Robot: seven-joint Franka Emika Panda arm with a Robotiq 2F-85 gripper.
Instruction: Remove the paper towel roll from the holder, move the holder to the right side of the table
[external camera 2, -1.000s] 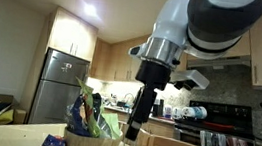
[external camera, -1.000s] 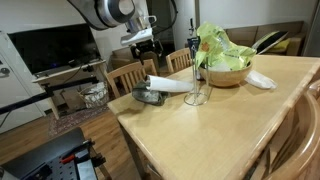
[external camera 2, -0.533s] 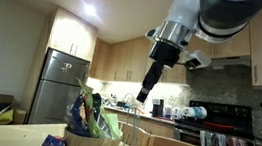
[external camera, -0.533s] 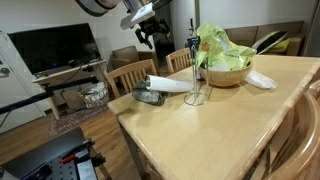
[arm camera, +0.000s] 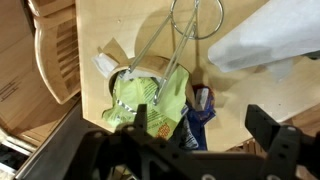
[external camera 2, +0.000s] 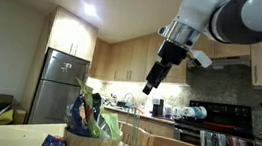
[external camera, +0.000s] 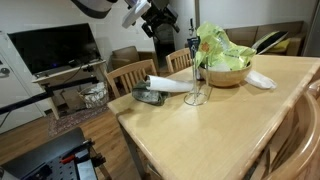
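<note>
- Exterior view across the table: holder stood upright near the far edge, with its ring base flat on the top.
- Roll was off the holder and lay on its side just beside it. One end was by the rod (contact could not be told) and the other was propped on a dark object.
- Bowl with a green bag stood just behind the holder, and a napkin lay beside the bowl.
- Gripper hung high over the far edge, well apart from holder and roll. The claw opening was not readable in this view.
- Exterior view, low at table level: the gripper was high in the air, slanted downward, with nothing in it.
- The bowl sat below it, and the holder showed only as a faint wire trace next to the bowl.
- Wrist view, looking down: the fingers stood wide apart and the gripper was empty.
- The holder's ring was at the top of the view, with the rod slanting down from it.
- The roll lay just beside the ring, on the table.
- The bowl with its bag was under the rod's near end, and the napkin was just beside the bowl.
- A chair stood off the table edge.
</note>
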